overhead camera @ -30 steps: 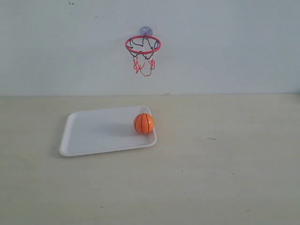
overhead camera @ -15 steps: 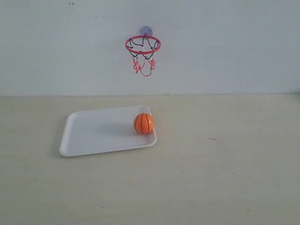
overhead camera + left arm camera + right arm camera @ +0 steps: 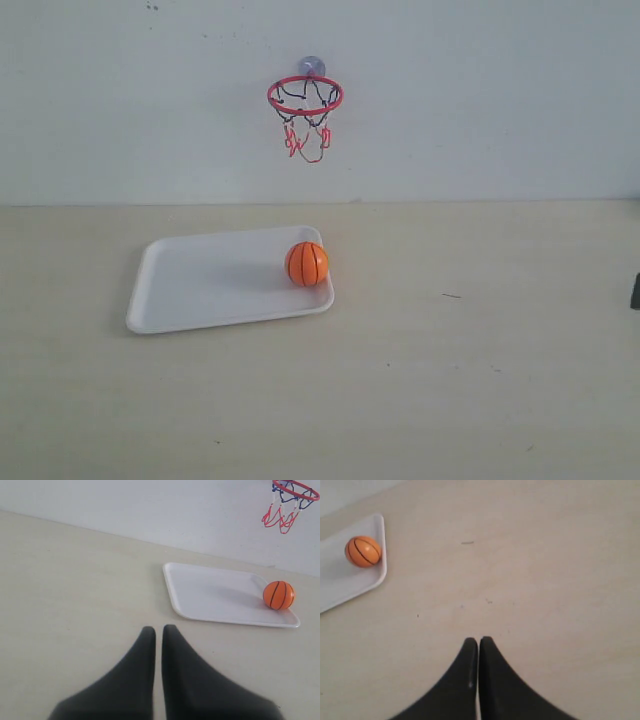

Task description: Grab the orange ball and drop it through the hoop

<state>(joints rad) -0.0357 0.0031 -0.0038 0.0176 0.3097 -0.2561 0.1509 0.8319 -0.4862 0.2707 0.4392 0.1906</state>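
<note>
Your right gripper (image 3: 478,641) has its two black fingers pressed together with nothing between them, and the left gripper (image 3: 158,628) is all but closed and just as empty. Both hang over the bare worktop (image 3: 450,380), well apart from the orange ball (image 3: 307,264).

The ball rests on the white tray (image 3: 200,290), left of the worktop's middle and toward its far edge, against the rim midway along the tray's right side. If you come in with the fingers together, you will likely nudge the ball and send it rolling. The rim may also block a low finger.

The hoop (image 3: 304,110) hangs on the wall (image 3: 500,100) above the far edge. Its ring looks much wider than the ball, so a slightly off-centre release would probably still go in.
</note>
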